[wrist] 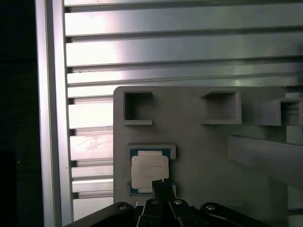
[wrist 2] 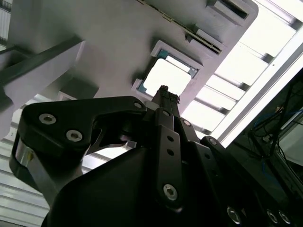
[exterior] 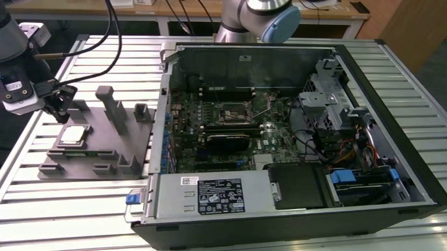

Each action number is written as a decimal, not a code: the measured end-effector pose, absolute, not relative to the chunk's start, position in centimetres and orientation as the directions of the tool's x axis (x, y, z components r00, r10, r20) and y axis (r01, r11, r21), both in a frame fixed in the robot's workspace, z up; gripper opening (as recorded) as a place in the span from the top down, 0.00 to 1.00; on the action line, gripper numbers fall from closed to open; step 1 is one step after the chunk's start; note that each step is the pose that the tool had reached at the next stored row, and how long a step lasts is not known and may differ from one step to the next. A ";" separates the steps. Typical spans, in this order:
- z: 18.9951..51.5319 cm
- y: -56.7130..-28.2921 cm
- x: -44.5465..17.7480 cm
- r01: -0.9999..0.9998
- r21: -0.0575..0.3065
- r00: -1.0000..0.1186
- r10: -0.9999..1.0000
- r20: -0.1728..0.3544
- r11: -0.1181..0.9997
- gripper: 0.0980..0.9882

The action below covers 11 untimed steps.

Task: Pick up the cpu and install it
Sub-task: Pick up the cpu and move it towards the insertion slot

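In both wrist views the black two-fingered gripper has its fingers pressed together with nothing between them. Its tip hangs at one edge of the small square silver-topped cpu; the two do not touch. The cpu lies flat, metal top up, in a shallow framed recess of the grey plastic fixture plate. Being square it has no long axis, and its sides run parallel to the plate's edges, a thin green rim showing around the metal.

The exterior view places gripper, cpu and plate at its left, mid-height, on the slatted aluminium table. Towards its right, close beside the plate, it adds the open black desktop computer case, and farther in, near centre frame, the black-framed motherboard socket.
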<state>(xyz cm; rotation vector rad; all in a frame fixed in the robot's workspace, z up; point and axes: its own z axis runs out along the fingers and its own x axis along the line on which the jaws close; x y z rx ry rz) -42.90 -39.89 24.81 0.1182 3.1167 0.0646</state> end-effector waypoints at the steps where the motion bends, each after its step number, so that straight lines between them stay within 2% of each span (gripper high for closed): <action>1: 24.6 -39.9 -42.9 0.075 0.042 -0.997 0.076 -0.019 0.996 0.99; 11: 23.0 -39.9 -42.9 0.076 0.040 -0.997 0.076 -0.009 0.996 0.99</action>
